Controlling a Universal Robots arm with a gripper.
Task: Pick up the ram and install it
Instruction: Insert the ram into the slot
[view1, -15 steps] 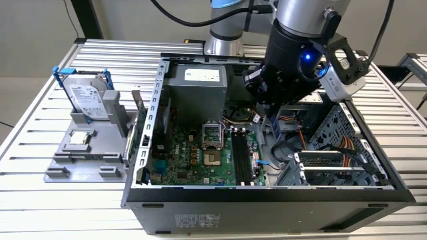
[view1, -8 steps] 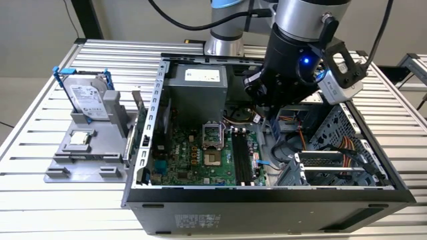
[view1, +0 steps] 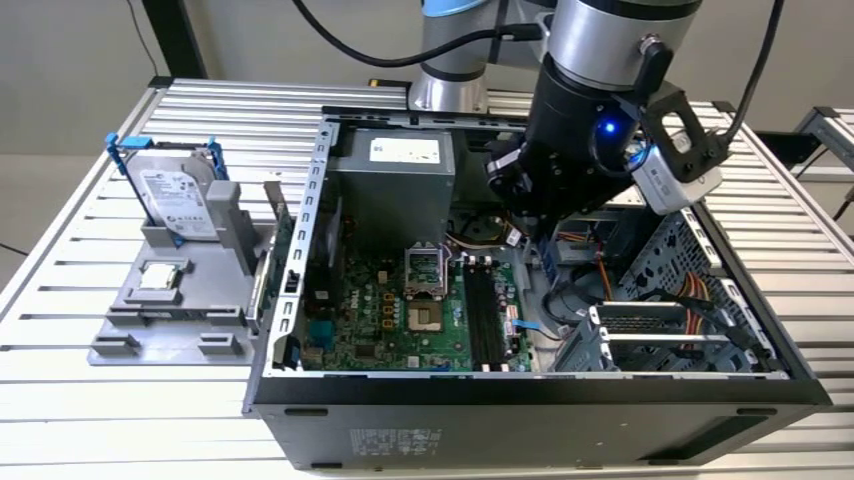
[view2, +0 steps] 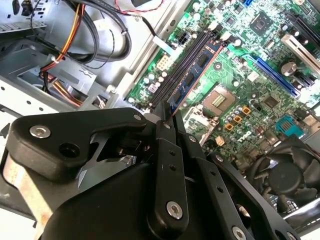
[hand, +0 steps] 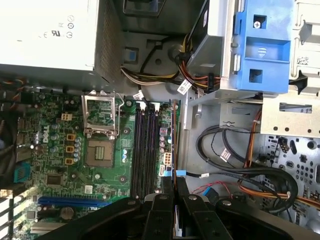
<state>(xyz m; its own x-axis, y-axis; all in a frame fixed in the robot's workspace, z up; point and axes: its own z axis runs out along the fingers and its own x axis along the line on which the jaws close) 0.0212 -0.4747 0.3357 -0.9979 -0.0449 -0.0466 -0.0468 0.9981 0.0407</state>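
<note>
Over the motherboard (hand: 102, 182), the gripper (hand: 173, 194) has its jaws closed on the ram (view2: 196, 69), lifted but seemingly not yet seated.

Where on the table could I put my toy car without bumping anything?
Bare slats of the table lie between the gray tray and the table's near edge, and at the exterior view's right of the computer case. Inside the case it is crowded: the gripper holds the ram over the motherboard, beside cables.
</note>
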